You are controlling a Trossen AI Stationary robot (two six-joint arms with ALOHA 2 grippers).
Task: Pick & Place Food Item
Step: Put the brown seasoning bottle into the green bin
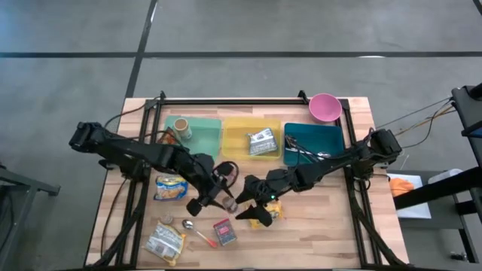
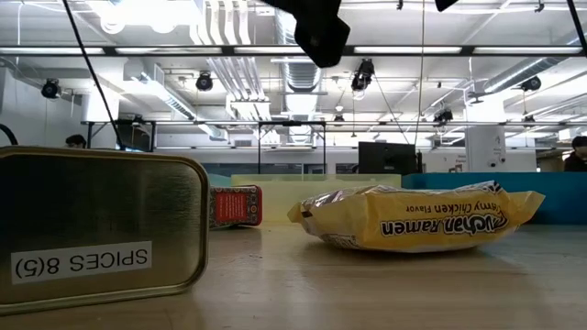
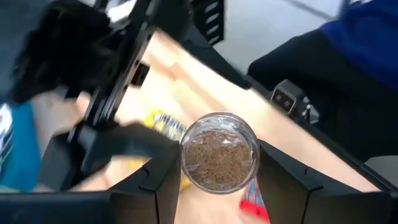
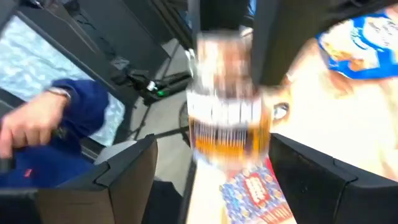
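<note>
A small clear jar of brown grains, with a pale label, hangs above the table's middle. My left gripper comes in from the table's left and is shut on the jar. My right gripper reaches in from the right and stands open. Its fingers flank the jar with a gap on each side. A yellow ramen packet lies flat on the wood under my right gripper. My left gripper pinches the jar's round wall between its two fingers, one on each side. The fingers slant down from the table's left. One end of the jar faces the wrist camera. The jar is lifted clear of the table.
At the back stand a green tray with a cup, a yellow tray with a silver packet, a teal tray with utensils, and a pink bowl. Snack bags, a spoon, a red box and a spice tin lie nearby.
</note>
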